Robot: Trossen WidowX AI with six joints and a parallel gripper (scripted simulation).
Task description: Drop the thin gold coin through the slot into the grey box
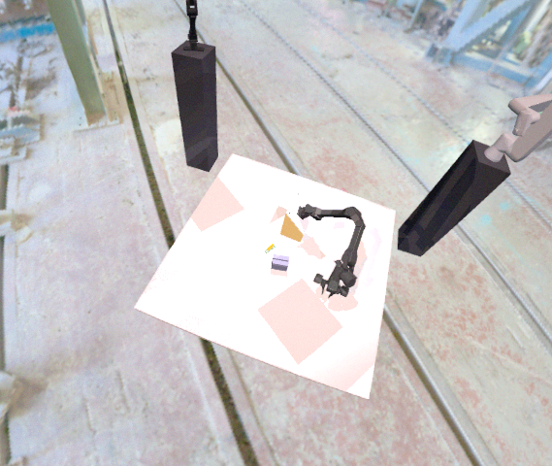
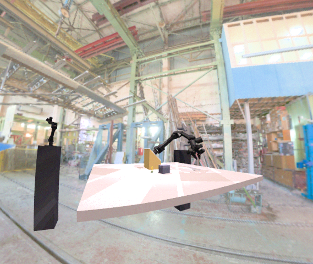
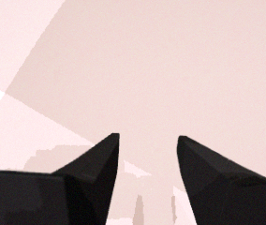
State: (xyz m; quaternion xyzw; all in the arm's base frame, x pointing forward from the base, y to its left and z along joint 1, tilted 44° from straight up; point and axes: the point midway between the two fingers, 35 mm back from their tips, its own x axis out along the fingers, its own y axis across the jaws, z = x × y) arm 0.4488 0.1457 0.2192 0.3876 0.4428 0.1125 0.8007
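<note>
The gold coin (image 1: 271, 247) (image 2: 152, 167) stands upright in its small green holder (image 2: 152, 171). The coin is tiny in the top and exterior views, and the wrist view does not show it. The closed grey box (image 1: 279, 264) (image 2: 164, 169) sits close beside the holder; its slot shows as a dark line on the lid in the top view. My gripper (image 1: 326, 294) (image 2: 198, 157) (image 3: 148, 142) is partly open and empty, its two fingertips apart. It points down above the table, well off to the box's side, away from the coin.
An orange wedge-shaped block (image 1: 292, 229) (image 2: 150, 159) stands on the white table (image 1: 190, 281) (image 2: 122, 196), between the arm's base (image 1: 308, 212) and the coin holder. Two dark pillars (image 1: 196, 110) (image 1: 454, 198) stand off the table's edges.
</note>
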